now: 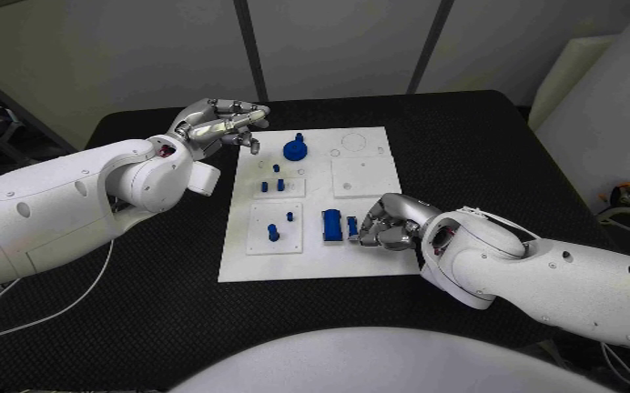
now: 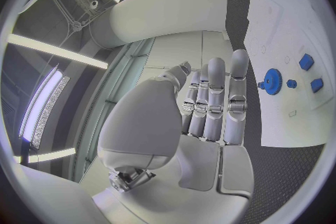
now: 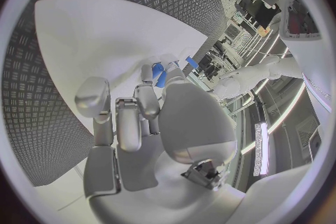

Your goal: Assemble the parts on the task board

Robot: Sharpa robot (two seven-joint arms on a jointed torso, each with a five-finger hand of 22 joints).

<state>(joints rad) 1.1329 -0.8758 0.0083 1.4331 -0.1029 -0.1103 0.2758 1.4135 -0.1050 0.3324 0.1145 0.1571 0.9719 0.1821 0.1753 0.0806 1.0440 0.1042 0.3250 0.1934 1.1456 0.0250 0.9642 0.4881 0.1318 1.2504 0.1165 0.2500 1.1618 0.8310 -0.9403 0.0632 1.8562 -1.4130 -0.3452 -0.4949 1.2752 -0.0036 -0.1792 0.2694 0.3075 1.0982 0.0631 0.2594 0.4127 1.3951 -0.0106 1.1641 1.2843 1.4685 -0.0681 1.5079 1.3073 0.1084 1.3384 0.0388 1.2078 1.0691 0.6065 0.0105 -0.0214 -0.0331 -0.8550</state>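
Observation:
The white task board (image 1: pixel 374 261) lies in the middle of the table. On it stand a blue gear (image 1: pixel 297 148), several small blue pegs (image 1: pixel 272 186) and a larger blue block (image 1: pixel 332 225). My right hand (image 1: pixel 389 220) hovers over the board's near right part, and its fingertips pinch a small blue part (image 1: pixel 352 226) beside the block. In the right wrist view that blue part (image 3: pixel 159 72) shows between the thumb and a finger. My left hand (image 1: pixel 220 125) hovers over the board's far left corner and holds nothing. The left wrist view shows its fingers (image 2: pixel 218 102) stretched out, with the gear (image 2: pixel 271 81) beyond them.
The black table (image 1: pixel 499 138) reaches well past the board on every side. A thin cable (image 1: pixel 79 293) runs over it at the near left. A pale panel (image 1: pixel 578 75) stands past the far right corner. A white raised square sits on the board's right half.

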